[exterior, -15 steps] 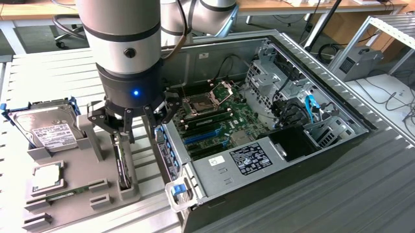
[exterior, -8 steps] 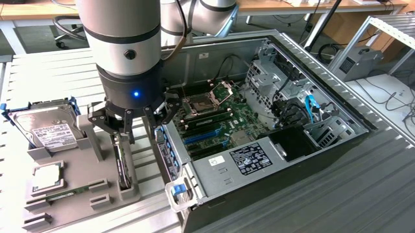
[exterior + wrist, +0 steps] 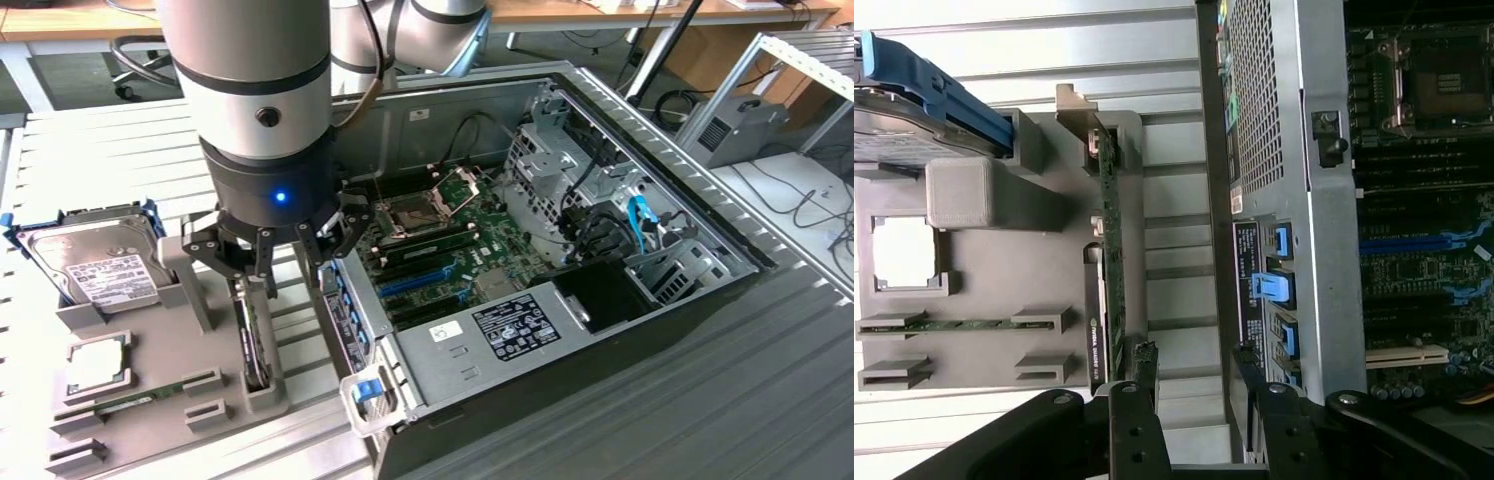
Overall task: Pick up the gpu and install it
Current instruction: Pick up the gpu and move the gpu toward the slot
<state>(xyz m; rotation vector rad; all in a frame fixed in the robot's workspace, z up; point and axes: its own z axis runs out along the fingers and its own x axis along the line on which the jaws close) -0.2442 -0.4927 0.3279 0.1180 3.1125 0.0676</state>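
The gpu point(image 3: 251, 345) stands on its edge in a slot of the grey holder point(image 3: 160, 410), beside the open computer case point(image 3: 694, 300). From the wrist it appears edge-on as a thin green board with a black shroud point(image 3: 1108, 270). My gripper point(image 3: 287, 280) hangs open just above the card's far end, holding nothing. In the wrist view my gripper point(image 3: 1199, 430) sits slightly toward the case, so the card lines up with one black finger point(image 3: 1134, 430) rather than the gap. The motherboard's blue slots point(image 3: 414, 285) lie bare inside the case.
The holder point(image 3: 1044, 200) also carries a hard drive point(image 3: 94, 265) in a blue frame, a processor point(image 3: 96, 362) and a memory stick point(image 3: 134, 400). The case's rear wall point(image 3: 1274, 150) stands close beside the card. A power supply point(image 3: 514, 330) fills the case's near corner.
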